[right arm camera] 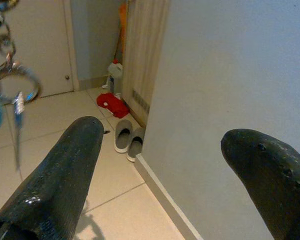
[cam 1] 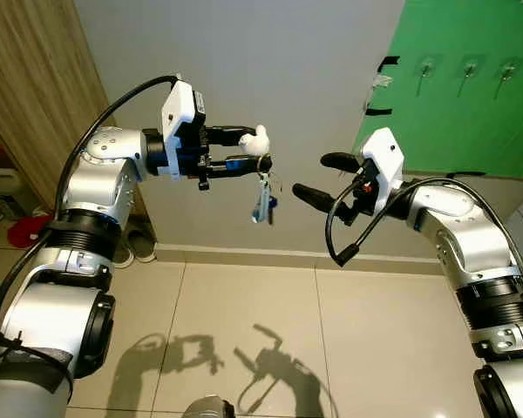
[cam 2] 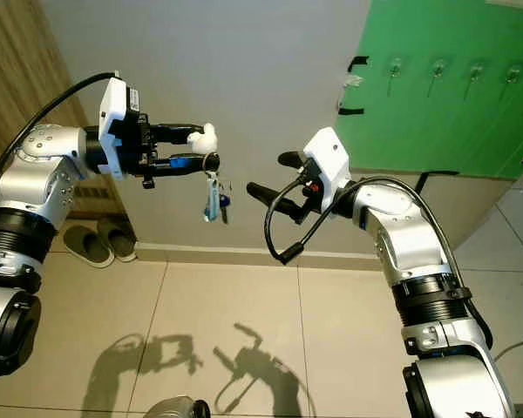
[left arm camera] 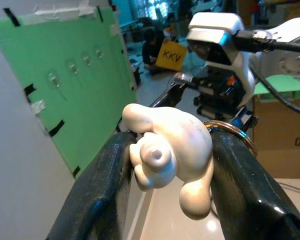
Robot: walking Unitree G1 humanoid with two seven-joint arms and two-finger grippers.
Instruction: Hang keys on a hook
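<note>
Fingers first: the left gripper is clamped on the white figurine of the keyring, one finger pad on each side of it, while the right gripper stands spread wide with nothing between its fingers, aimed toward the dangling keys.

Working from largest to smallest, the green board taped to the grey wall sits up and to the robot's right, well apart from both grippers. A row of small clear hooks runs along its upper part. The keys hang in mid-air between the two arms, below the left fingers and just to the left of the right fingers. The metal ring sits beside the figurine.

The step in hand looks like carrying the bunch to a hook, or passing it across to the right gripper, which is nearer the board. To do it well, I judge the ring should be left free and presented open-face to the hook, moved slowly so the keys do not swing.

The bunch's long axis is vertical: figurine on top, key tips pointing at the tiled floor.
</note>
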